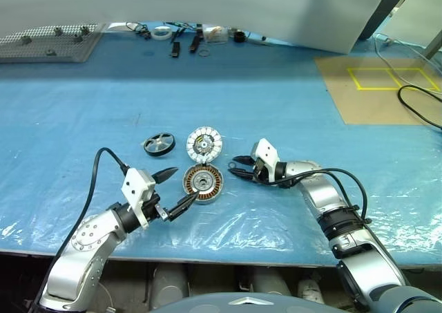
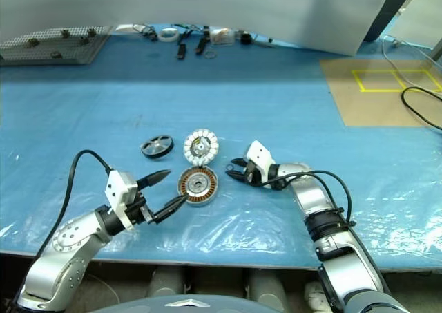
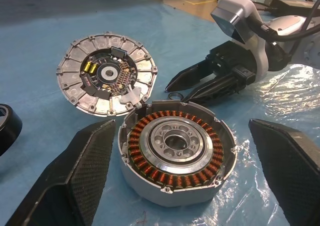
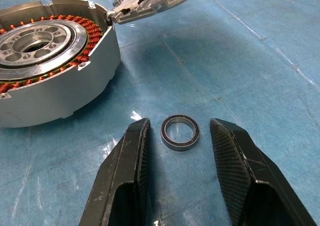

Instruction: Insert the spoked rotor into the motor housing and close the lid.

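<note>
Rotor (image 1: pixel 159 144) is lying flat on the blue plastic-covered table (image 1: pixel 83 119), farthest left of the three motor parts, black rim up and silvery spokes showing, well apart from both grippers. Just below it and to its right, the left gripper (image 1: pixel 174 186) is hovering with its two black fingers spread wide, one tip pointing at the gap beneath the rotor, the other reaching the near left edge of the motor housing (image 1: pixel 202 184). From the left wrist view those fingers are flanking the housing on either side without pinching it, nothing between them but the housing's silver wall and copper windings (image 3: pixel 150 156).

Moving right, the lid (image 1: pixel 204 144) is sitting just behind the housing, its white radial segments facing up and its near edge touching or overlapping the housing's far rim; in the right wrist view that edge is looking propped on the rim.

Further right, the right gripper (image 1: pixel 241 167) is angling down at the table just beside the housing's right wall. Its fingers are standing partly apart, about half spread, and a small dark metal ring (image 4: pixel 180 132) is lying flat on the table between the two fingertips. I cannot tell whether the pads are touching that ring; a sliver of gap is showing on each side.
</note>
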Available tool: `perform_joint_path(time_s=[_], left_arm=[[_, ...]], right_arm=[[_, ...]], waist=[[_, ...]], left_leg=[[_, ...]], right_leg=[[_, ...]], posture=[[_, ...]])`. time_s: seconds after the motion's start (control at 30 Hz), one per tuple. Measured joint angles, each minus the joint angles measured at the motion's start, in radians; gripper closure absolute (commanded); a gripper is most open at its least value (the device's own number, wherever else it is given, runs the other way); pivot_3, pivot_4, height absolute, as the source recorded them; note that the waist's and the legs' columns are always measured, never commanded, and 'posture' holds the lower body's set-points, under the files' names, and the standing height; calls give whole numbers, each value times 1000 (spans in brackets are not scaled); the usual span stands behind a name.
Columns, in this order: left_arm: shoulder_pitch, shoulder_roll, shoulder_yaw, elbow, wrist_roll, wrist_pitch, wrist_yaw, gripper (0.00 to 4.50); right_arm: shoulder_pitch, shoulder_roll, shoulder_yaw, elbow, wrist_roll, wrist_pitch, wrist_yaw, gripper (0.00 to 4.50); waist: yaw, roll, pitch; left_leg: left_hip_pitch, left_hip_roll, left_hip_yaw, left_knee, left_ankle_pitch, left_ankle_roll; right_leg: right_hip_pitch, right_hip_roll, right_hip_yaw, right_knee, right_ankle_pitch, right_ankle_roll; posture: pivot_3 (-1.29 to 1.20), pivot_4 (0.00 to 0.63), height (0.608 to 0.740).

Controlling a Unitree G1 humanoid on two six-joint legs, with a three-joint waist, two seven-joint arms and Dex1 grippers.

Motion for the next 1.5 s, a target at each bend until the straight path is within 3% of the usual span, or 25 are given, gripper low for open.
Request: perform_joint_path(time_s=[0.07, 0.27, 0.87, 1.23, 1.5], left_arm=[[-1, 1, 0, -4, -1, 5, 1, 0], [-3, 1, 0, -18, -3, 23, 9, 0], [-6, 30, 0, -38, -23, 39, 15, 0], [-40, 32, 0, -38, -27, 48, 15, 0], [8, 54, 24, 13, -28, -25, -57, 0]], right_arm=[[0, 0, 0, 0, -1, -2, 1, 2578], [0, -5, -1, 1, -2, -2, 10, 3904], [-3, -24, -13, -23, 4, 37, 27, 3904], [-22, -81, -51, -214, 74, 168, 93, 3904], [-81, -99, -1, -283, 95, 196, 219, 3904]], waist=[[0, 0, 0], [0, 0, 0], [2, 0, 0], [0, 0, 0], [1, 0, 0]], left_leg=[[0, 0, 0, 0, 0, 0], [0, 0, 0, 0, 0, 0], [-1, 0, 0, 0, 0, 0], [-1, 0, 0, 0, 0, 0], [-1, 0, 0, 0, 0, 0]], right_leg=[[0, 0, 0, 0, 0, 0], [0, 0, 0, 0, 0, 0], [0, 0, 0, 0, 0, 0], [-1, 0, 0, 0, 0, 0], [-1, 0, 0, 0, 0, 0]], posture=[[0, 150, 740], [0, 150, 740], [0, 150, 740], [0, 150, 740], [0, 150, 740]])
